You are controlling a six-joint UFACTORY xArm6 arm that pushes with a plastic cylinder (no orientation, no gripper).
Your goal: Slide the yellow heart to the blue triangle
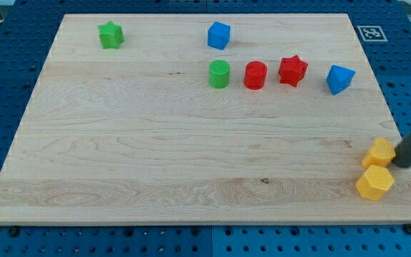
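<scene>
rod: upper part cut off by the view's right edge
my tip: blurred; touching the yellow block or just beside it, cannot tell
yellow block: shape unclear, right side beside the rod

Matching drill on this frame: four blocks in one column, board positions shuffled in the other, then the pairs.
Blocks:
1. green star
2. blue triangle
3. yellow heart
4. green cylinder

Places:
A. right edge of the view, just left of my tip
B. top-left corner of the board
C. left end of the middle row, beside the red cylinder
D. right end of that row, past the red star

Pairs: 1-B, 2-D, 3-A, 4-C
</scene>
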